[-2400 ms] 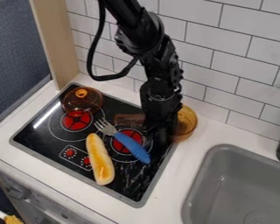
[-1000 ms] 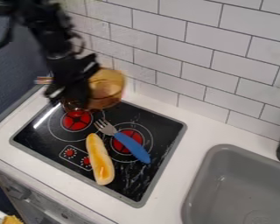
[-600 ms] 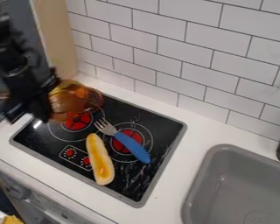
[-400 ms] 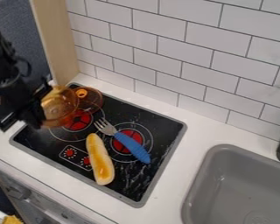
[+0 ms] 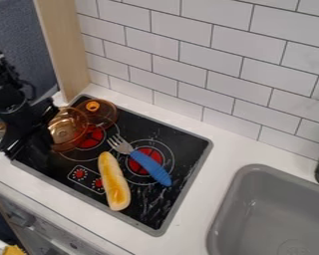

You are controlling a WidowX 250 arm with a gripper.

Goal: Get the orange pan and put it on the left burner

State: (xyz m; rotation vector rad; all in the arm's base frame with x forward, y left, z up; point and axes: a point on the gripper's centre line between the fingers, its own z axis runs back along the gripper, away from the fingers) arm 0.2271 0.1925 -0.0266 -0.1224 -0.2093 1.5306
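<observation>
My gripper (image 5: 30,142) is at the left edge of the stove, shut on the orange pan (image 5: 68,130) near its handle side. The translucent amber pan is low over the left burner (image 5: 92,138), covering its left part; whether its base touches the stove I cannot tell. The pan's right rim overlaps the orange lid (image 5: 102,113) with a round knob, which lies at the stove's back left corner. Part of the handle shows left of the arm.
A blue-handled fork (image 5: 149,167) lies across the right burner (image 5: 137,155). The bread loaf (image 5: 113,182) lies in front, beside the control knobs. A grey sink (image 5: 275,214) is at the right, a tiled wall (image 5: 202,60) behind, and a wooden panel (image 5: 62,50) at back left.
The gripper has carried the orange pan from the stove's back right corner over to the left, and lowered it by the left burner. Lid, fork and bread have stayed in place.
</observation>
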